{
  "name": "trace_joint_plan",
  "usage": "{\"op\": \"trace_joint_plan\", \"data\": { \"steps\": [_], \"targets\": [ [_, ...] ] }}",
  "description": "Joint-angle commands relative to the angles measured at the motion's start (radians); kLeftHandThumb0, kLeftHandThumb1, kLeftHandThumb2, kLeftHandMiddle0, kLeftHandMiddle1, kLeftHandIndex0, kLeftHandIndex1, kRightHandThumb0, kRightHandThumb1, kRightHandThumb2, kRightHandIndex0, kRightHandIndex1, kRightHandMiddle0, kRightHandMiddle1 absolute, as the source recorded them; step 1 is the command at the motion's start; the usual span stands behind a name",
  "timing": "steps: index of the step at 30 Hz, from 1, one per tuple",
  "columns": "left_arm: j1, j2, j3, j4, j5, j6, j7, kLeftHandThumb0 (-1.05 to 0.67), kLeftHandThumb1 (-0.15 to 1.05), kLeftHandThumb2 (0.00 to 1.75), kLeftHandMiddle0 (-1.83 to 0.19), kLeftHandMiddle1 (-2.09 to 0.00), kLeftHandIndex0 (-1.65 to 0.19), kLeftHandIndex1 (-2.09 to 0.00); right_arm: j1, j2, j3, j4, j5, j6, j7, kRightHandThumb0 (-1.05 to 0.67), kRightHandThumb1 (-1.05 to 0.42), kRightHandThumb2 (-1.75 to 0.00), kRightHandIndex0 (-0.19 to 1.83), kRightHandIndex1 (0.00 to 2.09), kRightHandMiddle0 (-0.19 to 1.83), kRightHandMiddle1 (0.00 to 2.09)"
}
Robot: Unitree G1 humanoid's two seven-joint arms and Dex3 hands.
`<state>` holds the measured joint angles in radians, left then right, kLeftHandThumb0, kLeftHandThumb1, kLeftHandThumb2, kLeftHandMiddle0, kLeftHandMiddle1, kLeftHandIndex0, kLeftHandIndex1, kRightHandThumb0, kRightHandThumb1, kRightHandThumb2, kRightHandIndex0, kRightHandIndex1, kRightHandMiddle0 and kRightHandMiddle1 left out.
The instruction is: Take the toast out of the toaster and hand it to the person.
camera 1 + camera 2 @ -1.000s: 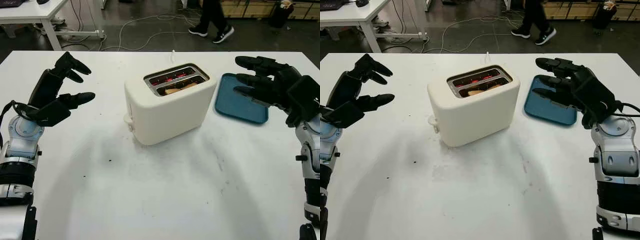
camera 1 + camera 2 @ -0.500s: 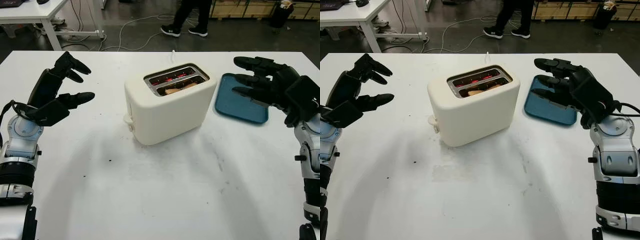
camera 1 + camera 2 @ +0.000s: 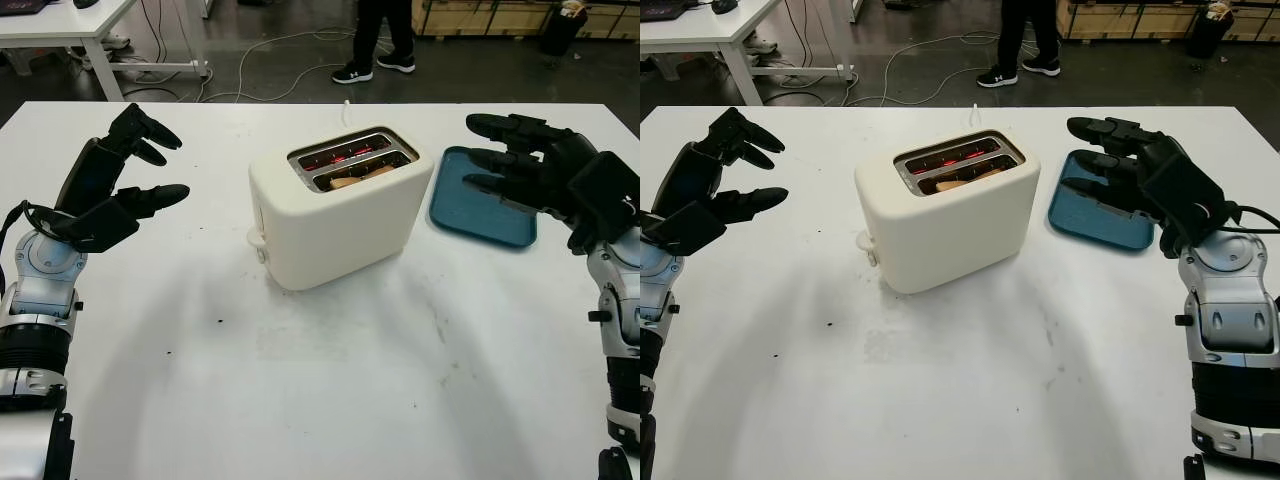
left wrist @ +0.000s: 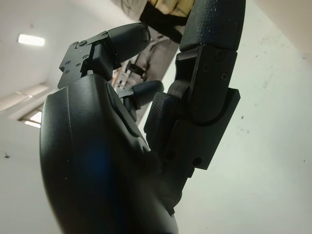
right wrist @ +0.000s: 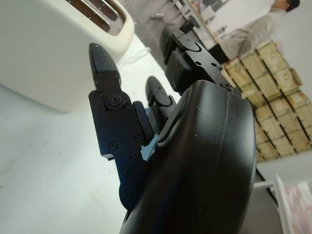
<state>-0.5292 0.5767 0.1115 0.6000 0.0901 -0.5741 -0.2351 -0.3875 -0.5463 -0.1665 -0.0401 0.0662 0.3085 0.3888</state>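
Flanking the toaster point(image 3: 335, 205) as before, left hand point(image 3: 115, 190) and right hand point(image 3: 535, 175), fingers spread, empty

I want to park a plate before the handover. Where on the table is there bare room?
Bare table runs wide in front of the toaster, between the two arms. Another patch lies between the open left hand and the toaster. It is tighter by the blue tray, where the open right hand hovers.
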Motion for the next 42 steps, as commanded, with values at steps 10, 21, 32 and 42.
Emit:
{"op": "trace_joint_plan", "data": {
  "steps": [10,21,32,42],
  "targets": [
    [-0.015,0.012,0.003,0.002,0.008,-0.009,0.009,-1.05,0.92,0.18,-0.05,-1.65,-0.06,-1.55,-0.009,0.000,0.004,0.002,-0.004,-0.018,-0.005,-0.35,-0.88,0.00,0.53,0.01,0.50,0.00],
    [-0.017,0.005,-0.001,0.010,0.005,-0.011,0.007,-1.05,0.92,0.17,-0.06,-1.65,-0.07,-1.55,-0.006,0.008,0.003,0.001,0.001,-0.021,-0.011,-0.35,-0.88,0.00,0.54,0.01,0.51,0.00],
    [-0.021,0.006,-0.001,0.026,0.001,-0.031,0.004,-1.05,0.92,0.16,-0.07,-1.63,-0.08,-1.52,0.000,0.008,0.009,0.000,-0.008,-0.021,-0.012,-0.39,-0.89,0.00,0.54,0.01,0.51,0.00],
    [-0.021,0.007,0.000,0.026,0.000,-0.028,0.002,-1.05,0.92,0.17,-0.06,-1.64,-0.07,-1.53,0.000,0.001,0.018,0.003,-0.029,-0.037,-0.015,-0.42,-0.89,0.00,0.56,0.02,0.52,0.01]
  ]
}}
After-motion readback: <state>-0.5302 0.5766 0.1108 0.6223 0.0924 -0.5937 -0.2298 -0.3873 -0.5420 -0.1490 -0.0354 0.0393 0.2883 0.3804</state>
